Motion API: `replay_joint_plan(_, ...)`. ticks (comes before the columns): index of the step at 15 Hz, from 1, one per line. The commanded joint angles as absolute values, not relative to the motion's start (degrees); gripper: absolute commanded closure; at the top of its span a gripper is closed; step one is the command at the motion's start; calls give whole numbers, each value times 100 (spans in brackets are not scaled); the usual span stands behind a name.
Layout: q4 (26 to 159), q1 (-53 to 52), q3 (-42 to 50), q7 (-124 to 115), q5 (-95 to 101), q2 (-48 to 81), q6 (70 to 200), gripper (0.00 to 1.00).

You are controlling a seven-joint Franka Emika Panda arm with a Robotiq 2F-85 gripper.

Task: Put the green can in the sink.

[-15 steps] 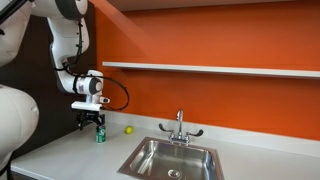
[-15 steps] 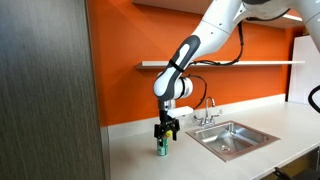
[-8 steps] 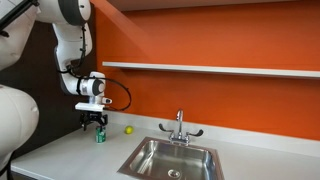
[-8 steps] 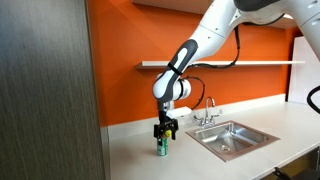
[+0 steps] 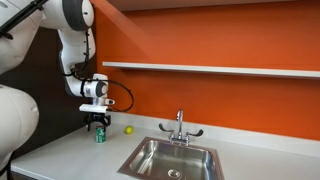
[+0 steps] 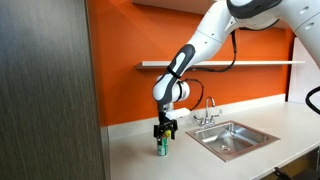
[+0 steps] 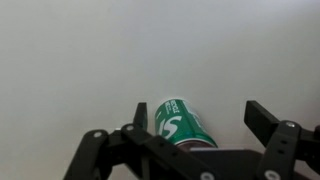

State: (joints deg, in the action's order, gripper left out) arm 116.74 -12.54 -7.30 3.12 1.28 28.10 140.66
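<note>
Green can (image 5: 99,136) stands upright on the pale countertop (image 5: 60,155), well apart from the sink (image 5: 145,152), which lies off at its 4 o'clock in an exterior view. The gripper (image 5: 97,125) hangs straight down right over the can. In the wrist view the black fingers (image 7: 262,120) are spread wide with the can between them. It sits close to the 9 o'clock finger, bare counter shows toward the 3 o'clock one, and nothing is clamped. A small yellow-green ball (image 5: 128,129) rests at the can's 2 o'clock, back near the wall, between the can and the chrome faucet (image 5: 180,128). Behind it all runs an orange wall (image 5: 230,100) carrying a long white shelf (image 5: 220,69). A dark wood-grain panel (image 6: 45,90) closes off the counter's end at 9 o'clock.
</note>
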Motion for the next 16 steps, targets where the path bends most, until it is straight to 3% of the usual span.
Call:
replay_joint_plan(1,11421,-1229,-697,221,279,2962,14116,0)
replay_joint_plan(16,10933,-1218,-651,275,278,3254,13998,0)
